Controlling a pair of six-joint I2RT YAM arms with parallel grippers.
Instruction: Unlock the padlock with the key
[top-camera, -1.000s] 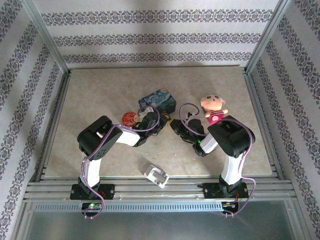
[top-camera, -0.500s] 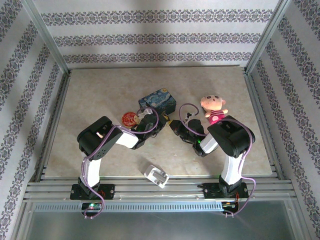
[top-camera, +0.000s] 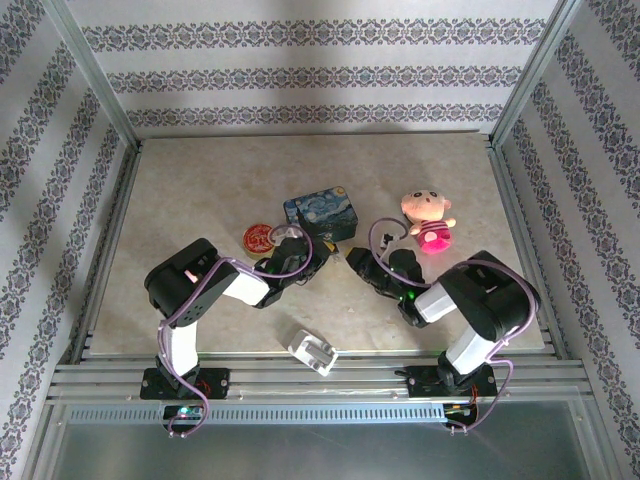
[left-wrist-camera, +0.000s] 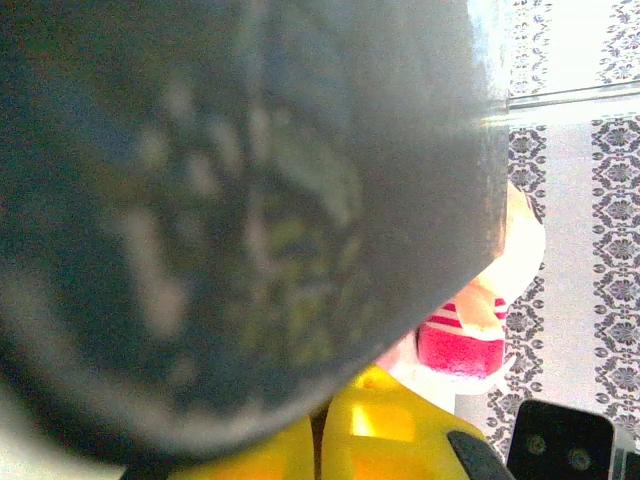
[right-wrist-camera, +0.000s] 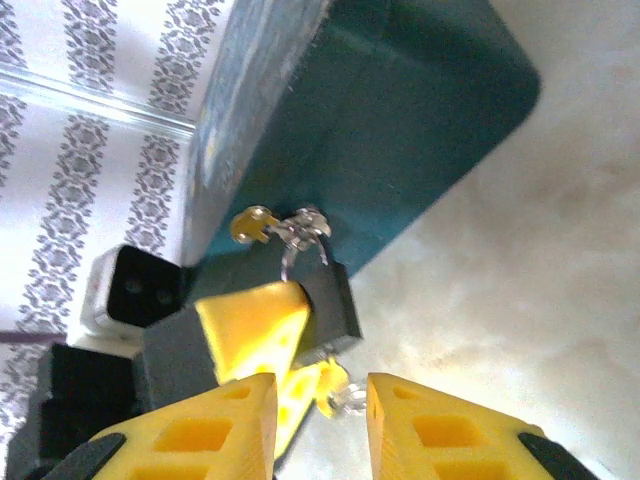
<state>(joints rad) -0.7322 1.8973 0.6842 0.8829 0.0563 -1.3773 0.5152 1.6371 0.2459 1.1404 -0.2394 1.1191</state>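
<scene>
In the right wrist view the small dark padlock (right-wrist-camera: 335, 300) hangs in front of the blue tin (right-wrist-camera: 400, 110), its silvery shackle (right-wrist-camera: 293, 240) up. The left gripper's yellow finger (right-wrist-camera: 255, 330) presses on the padlock's body. The key (right-wrist-camera: 345, 392) sticks out of the padlock's underside. It sits in the gap of my right gripper (right-wrist-camera: 322, 420), whose fingers stand apart and touch nothing. From above, the left gripper (top-camera: 320, 256) and right gripper (top-camera: 352, 260) meet tip to tip just before the tin (top-camera: 320, 212). In the left wrist view, the left gripper (left-wrist-camera: 322, 440) has its fingers together.
A red-and-gold disc (top-camera: 260, 237) lies left of the tin. A pink doll (top-camera: 428, 218) sits behind the right arm. A white plug (top-camera: 313, 351) rests near the front edge between the arm bases. Metal rails border the table.
The right gripper's fingers have come apart and let go of the key, which stays in the padlock. Both arms have shifted, and the right elbow has swung right.
</scene>
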